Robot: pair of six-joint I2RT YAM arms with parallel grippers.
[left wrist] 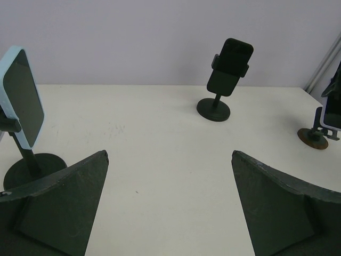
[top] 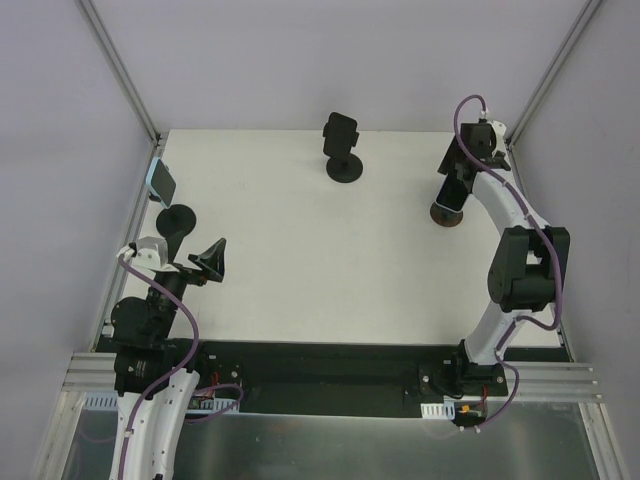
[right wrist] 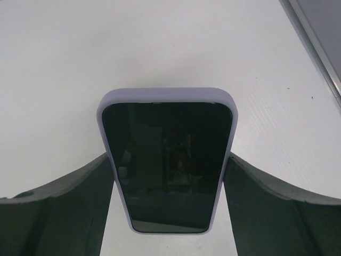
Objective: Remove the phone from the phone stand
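Observation:
A phone in a lavender case (right wrist: pixel 168 165) fills the right wrist view, screen dark and facing the camera. My right gripper (right wrist: pixel 169 157) is shut on it, one finger against each long edge. From above, this phone (top: pixel 452 200) is at the right rear of the table over its stand's round base (top: pixel 447 216). The stand is hidden in the right wrist view. In the left wrist view the phone (left wrist: pixel 331 109) sits above that base (left wrist: pixel 313 137). My left gripper (top: pixel 205 262) is open and empty at the near left, over bare table (left wrist: pixel 169 154).
A black phone on a black stand (top: pixel 341 135) is at the back centre (left wrist: pixel 230 66). A light-blue-cased phone on a black stand (top: pixel 161 182) is at the left edge, close to my left gripper (left wrist: pixel 21 98). Metal frame posts rise at the back corners.

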